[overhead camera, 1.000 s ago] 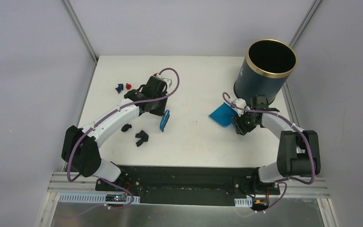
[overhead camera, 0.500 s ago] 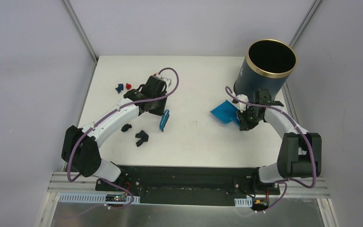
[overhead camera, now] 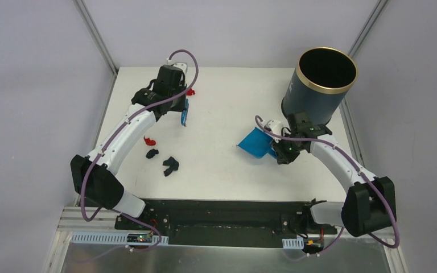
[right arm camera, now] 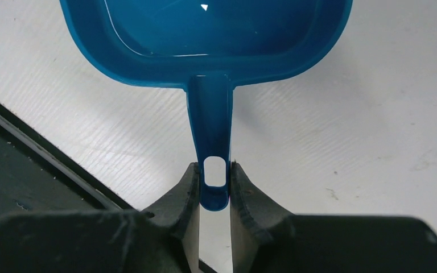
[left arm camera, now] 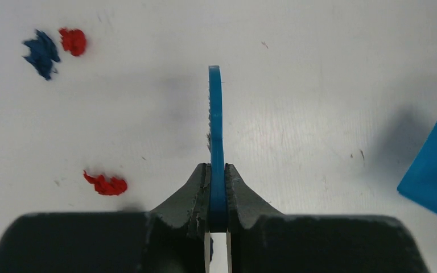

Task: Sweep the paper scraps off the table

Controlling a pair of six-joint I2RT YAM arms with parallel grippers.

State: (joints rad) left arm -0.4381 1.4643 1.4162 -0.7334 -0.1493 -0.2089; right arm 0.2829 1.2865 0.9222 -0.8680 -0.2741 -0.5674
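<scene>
My left gripper (overhead camera: 182,102) (left arm camera: 216,170) is shut on the small blue hand brush (overhead camera: 185,114) (left arm camera: 214,125) and holds it edge-on over the far left of the white table (overhead camera: 227,182). In the top view, paper scraps lie around it: a red one (overhead camera: 191,91) by the brush, a red one (overhead camera: 148,140), and two dark ones (overhead camera: 152,153) (overhead camera: 170,165) nearer. The left wrist view shows a dark blue scrap (left arm camera: 41,48), a red one (left arm camera: 72,41) and another red one (left arm camera: 105,183) left of the brush. My right gripper (overhead camera: 280,152) (right arm camera: 213,170) is shut on the handle of the blue dustpan (overhead camera: 254,142) (right arm camera: 205,34).
A tall dark blue bin (overhead camera: 318,85) with a gold rim stands open at the far right, just behind my right arm. The black strip (right arm camera: 28,142) along the table's front edge shows in the right wrist view. A corner of the dustpan (left arm camera: 435,168) shows in the left wrist view.
My left arm has carried the brush up and to the far left, uncovering a red scrap. My right gripper has moved the dustpan left and nearer, away from the bin.
</scene>
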